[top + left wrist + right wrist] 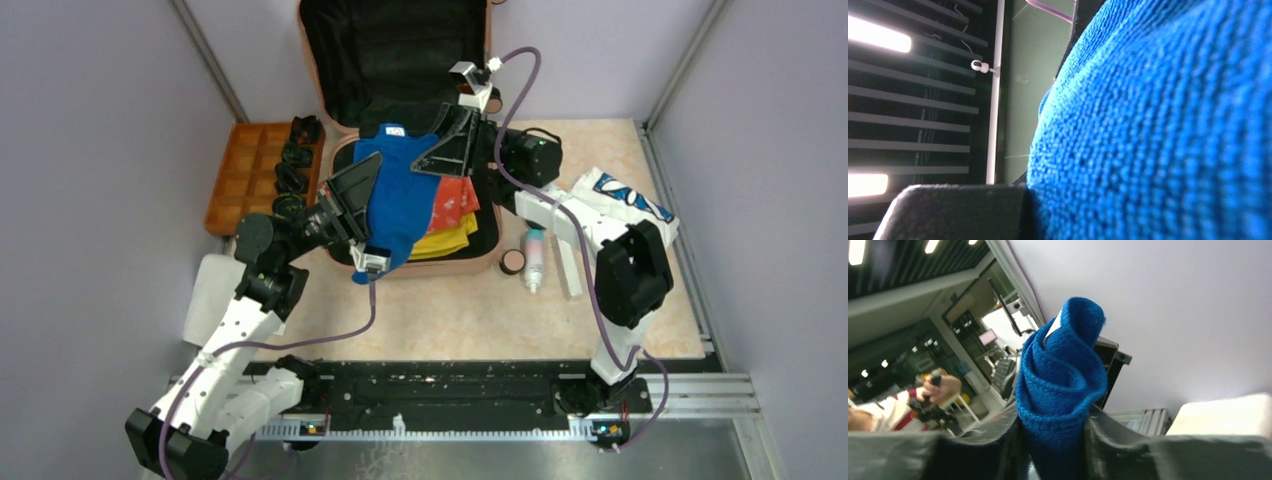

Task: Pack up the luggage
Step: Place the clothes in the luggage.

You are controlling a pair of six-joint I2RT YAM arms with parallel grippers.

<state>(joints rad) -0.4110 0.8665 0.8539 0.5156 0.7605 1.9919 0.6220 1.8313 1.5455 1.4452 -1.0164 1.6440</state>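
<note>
Though one blue knit [400, 190] hangs between two grippers, only the top view shows its whole span, over the open luggage [400, 60] at the table's far middle. Left gripper [366, 256] is clamped on its left side; right gripper [1053, 437] pinches its labelled end. Left wrist view gives blurred knit and one finger [953, 210] only. Red cloth [462, 192] and yellow cloth [450, 235] lie partly hidden beneath. One bottle [535, 258] lies beside the luggage.

Site was a robotics lab. The bench cell was walled left, right and far by lavender panels [90, 150] on aluminium posts [210, 60], with a slotted mounting rail [440, 428] at the near edge. Beyond it were strip lights [878, 40] on a dark slatted ceiling and a person [878, 412] gripping a controller [928, 405].
</note>
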